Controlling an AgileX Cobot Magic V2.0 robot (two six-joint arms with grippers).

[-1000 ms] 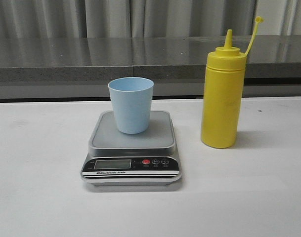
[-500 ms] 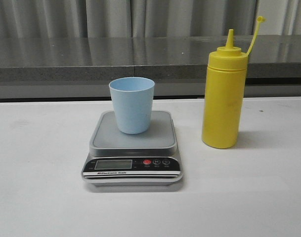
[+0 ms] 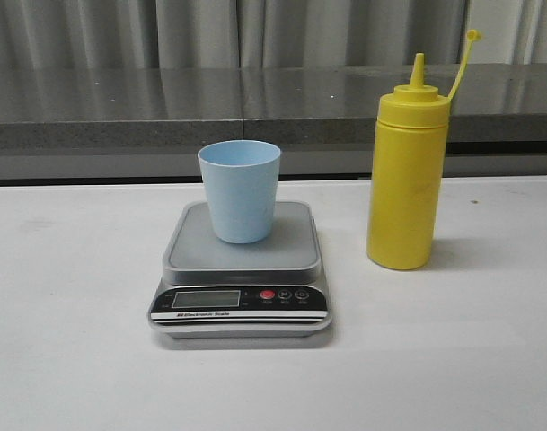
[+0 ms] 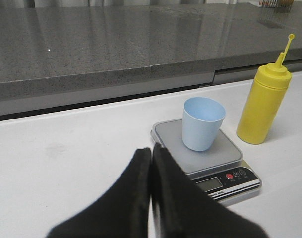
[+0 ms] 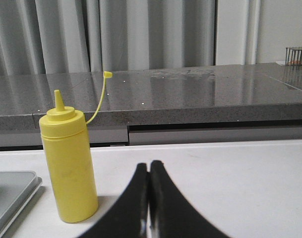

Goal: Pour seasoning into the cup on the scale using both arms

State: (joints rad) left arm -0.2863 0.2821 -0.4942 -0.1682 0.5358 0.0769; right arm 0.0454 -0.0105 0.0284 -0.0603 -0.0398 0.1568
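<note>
1. The left gripper (image 4: 151,163) has its black jaws pressed together and holds nothing; it hangs above the white worktop (image 3: 66,296), high up, apart from the scale.
2. The right gripper (image 5: 149,176) also has its jaws closed on nothing; it hovers high over the worktop, well back from the bottle and not touching it.
3. The flat silver-grey digital kitchen scale (image 3: 241,269) lies on the worktop, its black panel with a red button facing front.
4. The small pale blue plastic cup (image 3: 240,190) stands upright on the scale platform.
5. The tall yellow plastic squeeze bottle (image 3: 406,171) stands upright on the worktop, just to the right of the scale, its cap strap raised and nozzle uncovered.
</note>
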